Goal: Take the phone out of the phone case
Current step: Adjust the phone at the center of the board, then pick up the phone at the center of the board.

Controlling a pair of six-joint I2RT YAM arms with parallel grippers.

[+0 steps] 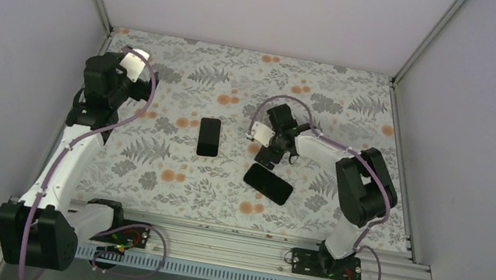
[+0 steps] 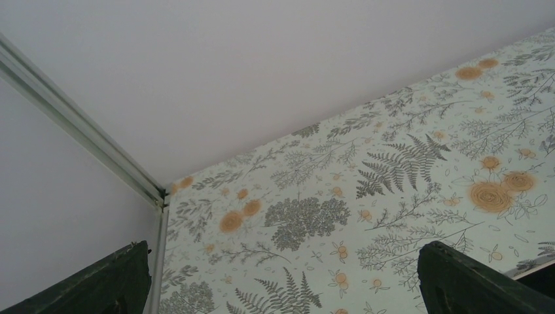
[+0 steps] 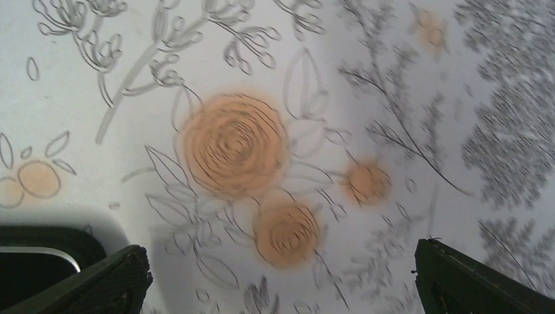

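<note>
Mid-tabletop [image 1: 165, 74], straight slab [image 1: 208, 137] and angled slab [image 1: 268, 183] lie apart; which is the phone is unclear. Right pincer [image 3: 280, 246] released, empty, just beside the angled slab; left pincer [image 2: 283, 247] released, far-left corner. Move the right pincer over the angled slab and close on it.

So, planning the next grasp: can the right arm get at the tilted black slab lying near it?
Probably yes. The right gripper hangs open just past the far edge of the tilted black slab, and nothing visible lies between them.
</note>
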